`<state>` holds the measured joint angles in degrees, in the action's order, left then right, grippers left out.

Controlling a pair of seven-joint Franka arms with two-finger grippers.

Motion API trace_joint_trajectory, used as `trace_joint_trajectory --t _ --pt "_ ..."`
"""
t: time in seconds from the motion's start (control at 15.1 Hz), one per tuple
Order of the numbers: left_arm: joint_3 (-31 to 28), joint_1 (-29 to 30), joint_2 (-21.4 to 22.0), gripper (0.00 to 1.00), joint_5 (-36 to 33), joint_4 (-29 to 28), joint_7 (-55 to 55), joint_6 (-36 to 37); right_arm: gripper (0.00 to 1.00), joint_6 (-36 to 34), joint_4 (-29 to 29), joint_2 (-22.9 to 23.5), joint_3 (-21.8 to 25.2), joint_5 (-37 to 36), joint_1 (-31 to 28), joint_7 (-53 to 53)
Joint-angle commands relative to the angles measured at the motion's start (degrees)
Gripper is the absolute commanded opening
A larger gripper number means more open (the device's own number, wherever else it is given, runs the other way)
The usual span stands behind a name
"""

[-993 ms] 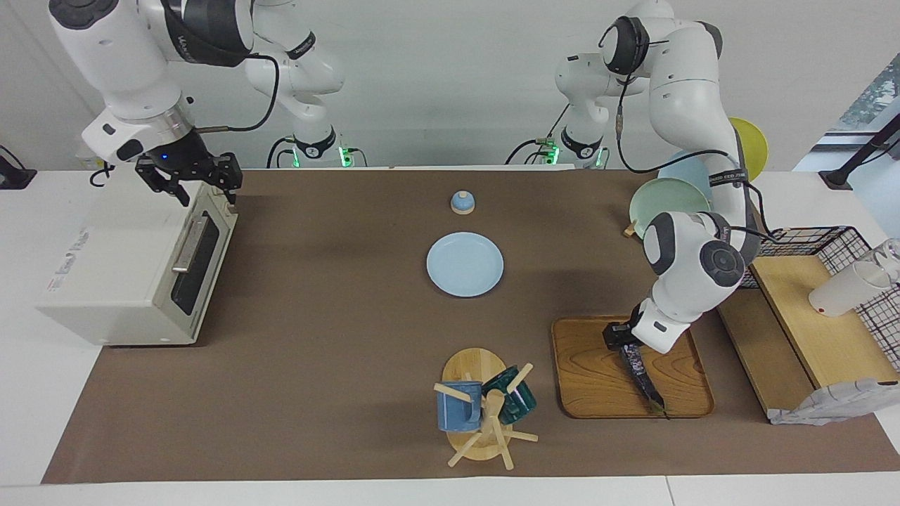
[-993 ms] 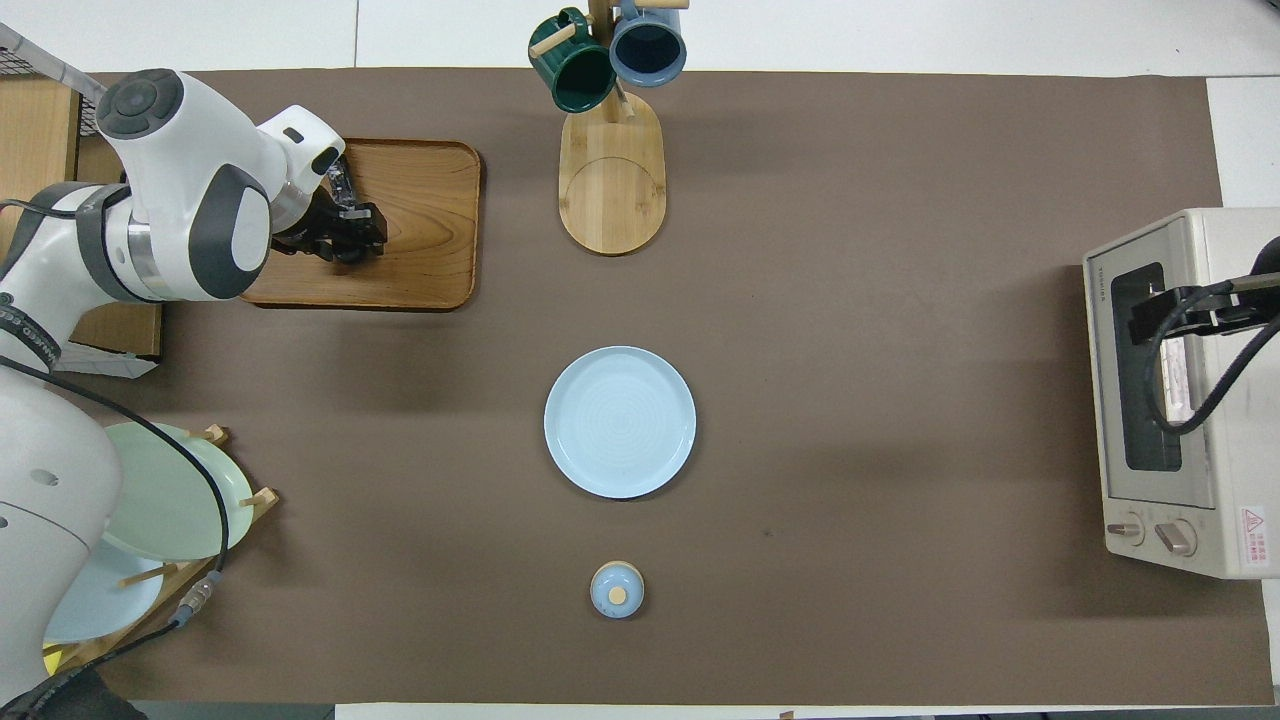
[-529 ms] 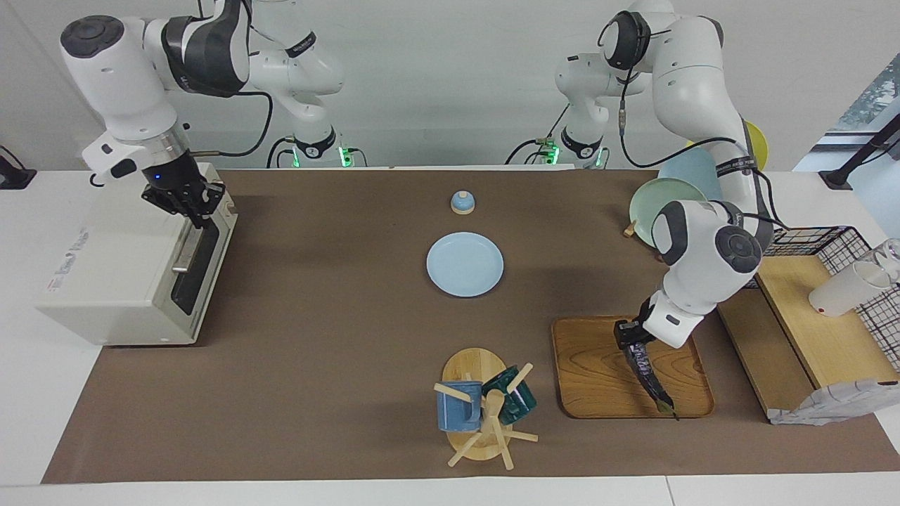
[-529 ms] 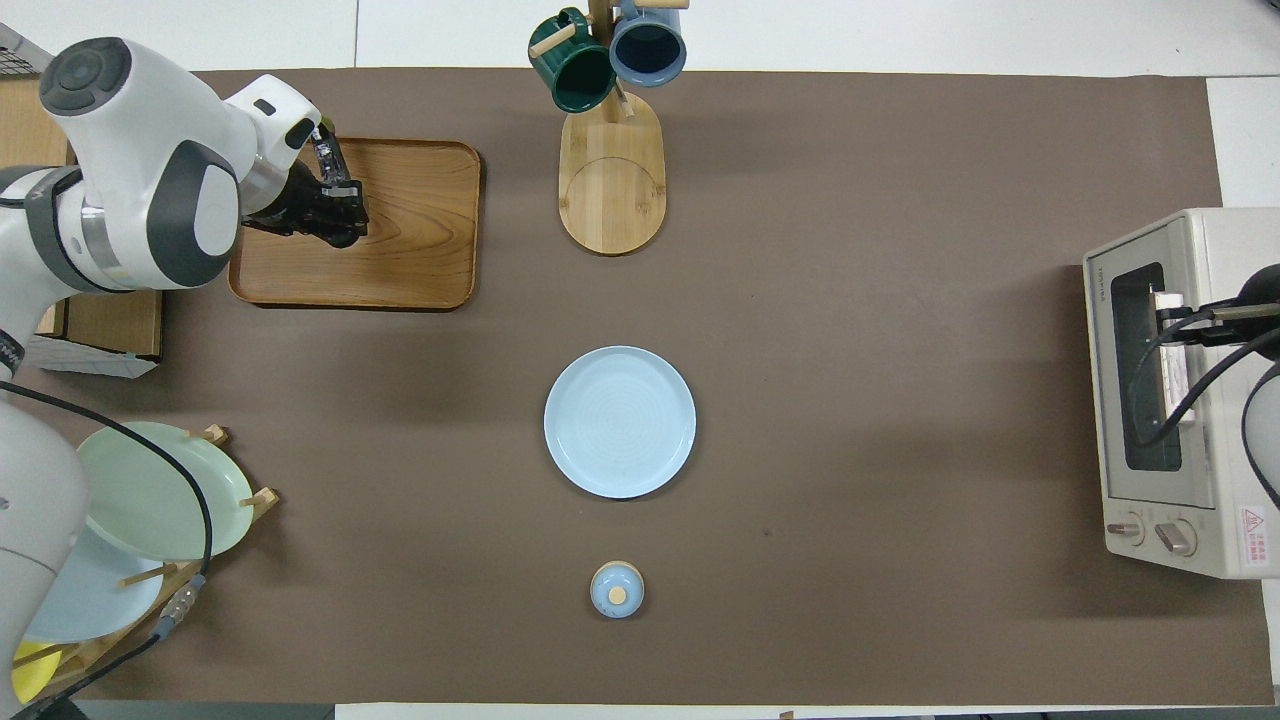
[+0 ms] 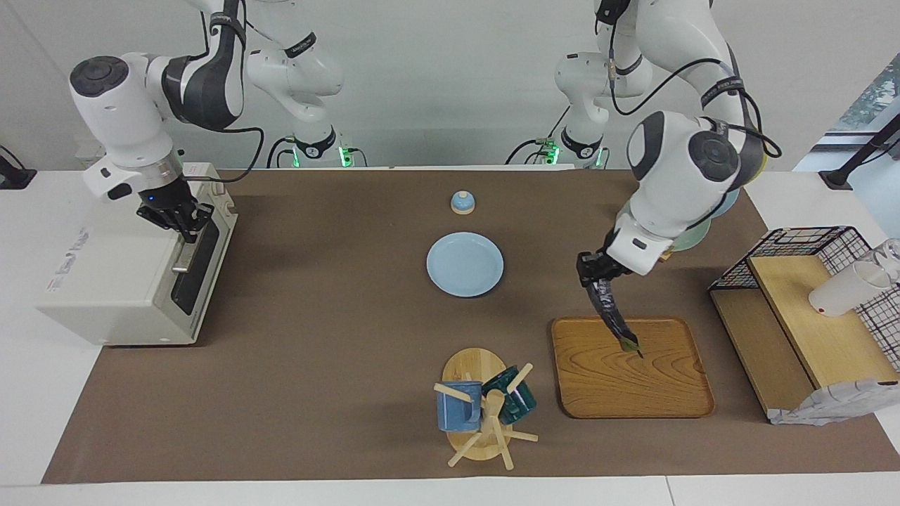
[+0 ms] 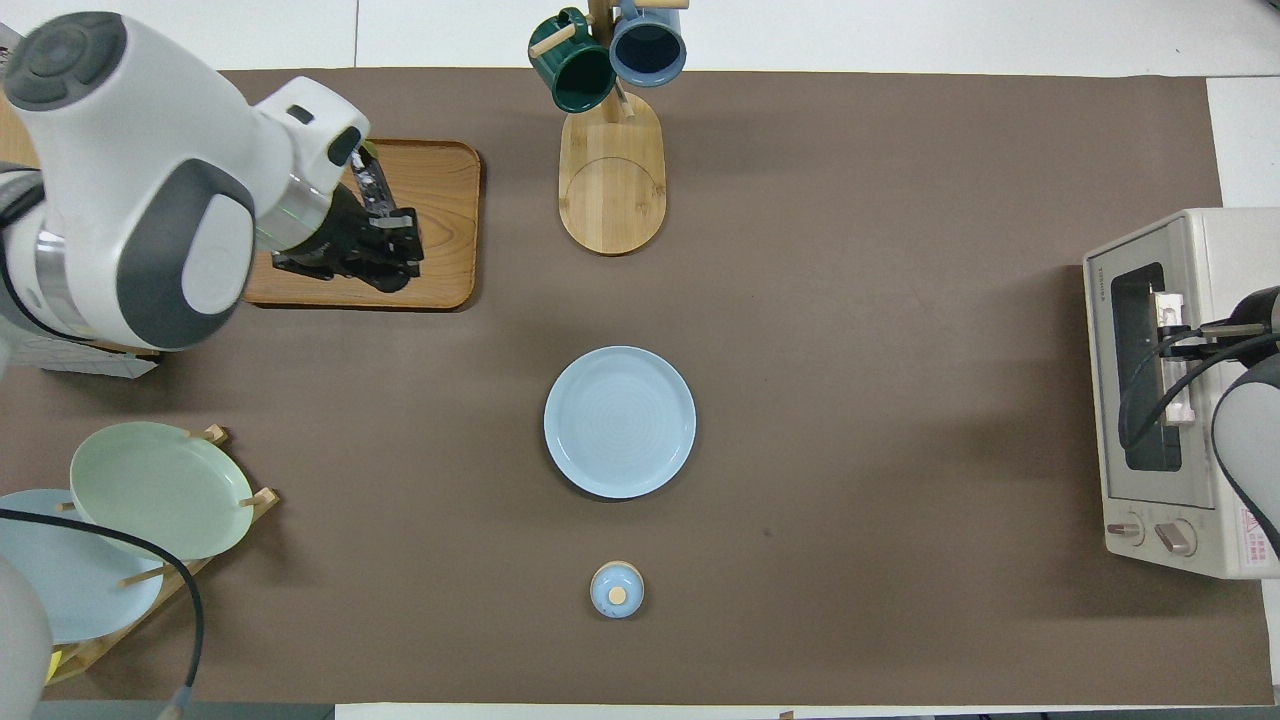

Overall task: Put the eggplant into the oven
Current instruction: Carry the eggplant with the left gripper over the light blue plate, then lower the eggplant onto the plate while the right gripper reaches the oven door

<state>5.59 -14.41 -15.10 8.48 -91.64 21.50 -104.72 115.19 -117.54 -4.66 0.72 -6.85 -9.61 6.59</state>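
purple eggplant [image 5: 610,310] hangs from left gripper [image 5: 593,273] | right gripper [image 5: 177,217] hides oven [image 5: 133,274] handle

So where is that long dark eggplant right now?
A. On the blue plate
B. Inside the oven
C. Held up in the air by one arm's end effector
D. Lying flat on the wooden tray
C. The left end effector grips the eggplant by its upper end, so it dangles above the wooden tray without touching it.
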Motion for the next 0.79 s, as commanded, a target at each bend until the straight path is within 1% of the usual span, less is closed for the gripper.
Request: trace_joint_trajectory --t 0.0,0.13,0.4,0.53,0.73 --pt "-1.02 -6.57 3.05 0.0 1.28 -5.46 3.98 -2.32 0.0 1.53 -2.25 -0.44 -0.36 -1.24 -0.59 -0.88" --pt "-0.93 -10.97 5.15 0.0 1.54 -11.33 5.64 -8.97 0.0 3.01 -3.31 -0.44 -0.36 -1.24 -0.5 -0.79" --pt "-1.02 -17.22 5.43 0.0 1.54 -19.26 6.18 -18.3 0.0 3.46 -3.49 0.26 -0.54 -1.24 0.38 -2.1" --pt "-1.11 -19.07 4.9 0.0 1.54 -21.9 6.36 -21.91 0.0 4.51 -3.84 1.05 -0.71 -1.24 1.34 -4.38" --pt "-1.11 -21.7 4.99 0.0 1.54 -25.51 6.53 -24.38 0.0 8.46 -5.51 2.46 -0.72 -1.15 3.54 -8.25"
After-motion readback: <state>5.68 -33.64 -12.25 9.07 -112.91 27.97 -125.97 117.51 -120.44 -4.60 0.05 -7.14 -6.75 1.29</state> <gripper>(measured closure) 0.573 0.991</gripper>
